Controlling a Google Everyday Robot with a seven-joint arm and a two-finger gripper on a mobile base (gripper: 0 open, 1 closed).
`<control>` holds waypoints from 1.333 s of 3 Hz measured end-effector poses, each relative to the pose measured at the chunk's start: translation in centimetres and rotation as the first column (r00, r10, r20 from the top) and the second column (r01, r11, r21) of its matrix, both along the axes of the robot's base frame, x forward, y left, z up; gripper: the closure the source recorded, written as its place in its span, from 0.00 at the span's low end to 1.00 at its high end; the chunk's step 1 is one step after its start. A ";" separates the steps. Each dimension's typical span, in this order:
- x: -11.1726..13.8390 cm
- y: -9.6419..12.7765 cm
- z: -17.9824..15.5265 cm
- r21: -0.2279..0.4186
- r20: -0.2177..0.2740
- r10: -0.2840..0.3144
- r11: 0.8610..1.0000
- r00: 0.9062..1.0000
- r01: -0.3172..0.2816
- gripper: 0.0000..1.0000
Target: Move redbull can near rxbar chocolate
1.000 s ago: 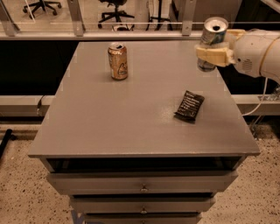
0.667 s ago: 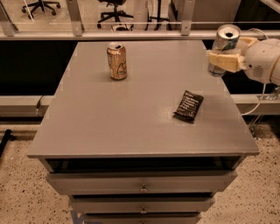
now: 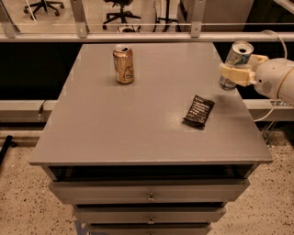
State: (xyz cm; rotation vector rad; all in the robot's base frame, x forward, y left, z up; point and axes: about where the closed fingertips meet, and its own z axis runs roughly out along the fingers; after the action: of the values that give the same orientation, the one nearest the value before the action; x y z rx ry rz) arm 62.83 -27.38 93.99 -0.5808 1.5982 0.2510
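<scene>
The slim silver-and-blue can (image 3: 237,57) is sitting in the gripper (image 3: 234,74) over the far right edge of the table (image 3: 151,101). It is leaning, with its open silver top tipping to the right and its base pointing down toward the table's edge. The base is not touching the surface but hanging above it. The cream-coloured fingers (image 3: 242,73) are wrapping around the lower half of the can and gripping it from both sides. The white arm (image 3: 275,79) is reaching in from the right, beyond the table.

The black bar wrapper (image 3: 198,110) is lying flat on the table, nearer to me than the can and a little to its left. It is turned at a slant, with its lines of white text facing up. The can and the wrapper are near each other but not touching.

Well apart from both, toward the far left of the tabletop, a shorter gold can (image 3: 123,64) is standing upright.

Under the grey top, a stack of drawers (image 3: 149,190) with small knobs is facing me. Behind the table a metal rail (image 3: 138,36) is running across, and office chairs (image 3: 121,9) are standing on the floor beyond it. A pale cable (image 3: 275,35) is looping behind the arm.
</scene>
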 end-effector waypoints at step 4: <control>1.1 1.9 -6.0 0.127 -0.084 -0.004 0.992 0.996 0.015 1.00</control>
State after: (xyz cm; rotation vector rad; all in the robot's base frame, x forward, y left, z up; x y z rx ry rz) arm 63.97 -25.51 88.00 -0.4689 1.6521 0.3719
